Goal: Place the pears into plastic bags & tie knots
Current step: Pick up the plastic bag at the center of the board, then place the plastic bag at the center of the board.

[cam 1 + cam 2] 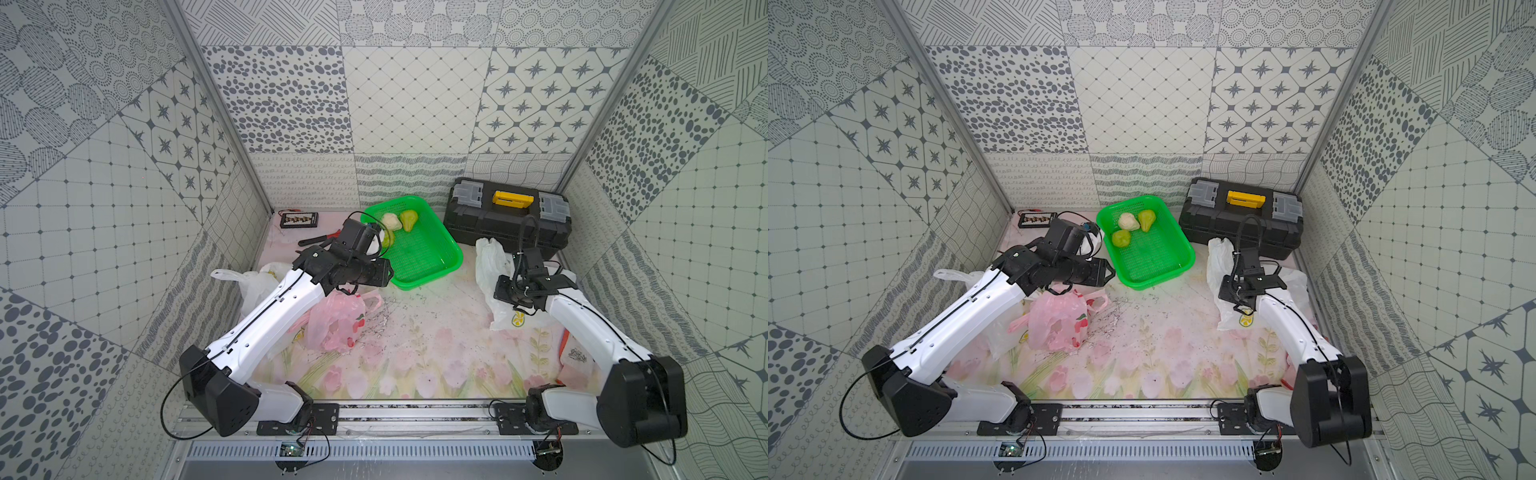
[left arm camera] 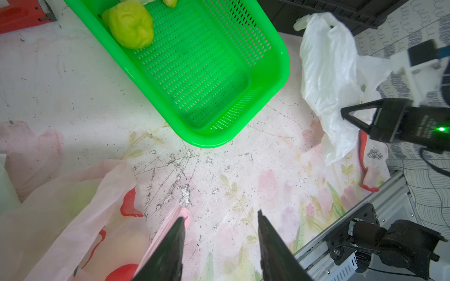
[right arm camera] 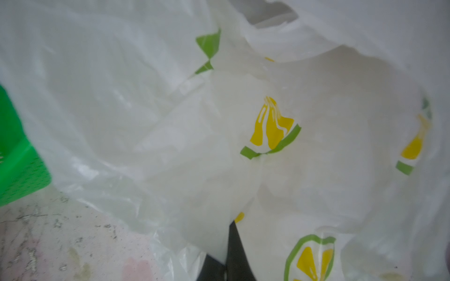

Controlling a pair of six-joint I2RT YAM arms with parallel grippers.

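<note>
We see three pears (image 1: 1128, 221), two yellow-green and one cream, at the far end of the green basket (image 1: 1187, 257). Our right gripper (image 3: 232, 233) is pinched together on the crinkly white lemon-print bag (image 3: 170, 121) near the toolbox (image 1: 1241, 224). Our left gripper (image 2: 220, 216) stands apart, just beside the pink bag (image 1: 1054, 320). Bare mat (image 1: 1163, 324) lies between the two bags.

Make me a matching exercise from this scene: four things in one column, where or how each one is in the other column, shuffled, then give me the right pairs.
Column one
1. green basket
2. black toolbox
3. pink bag
4. right gripper

Column two
A. shut on the white lemon-print bag
B. closed, yellow handle on top
C. holds three pears
D. red prints, lying by the left arm

Pairs: 1-C, 2-B, 3-D, 4-A
</note>
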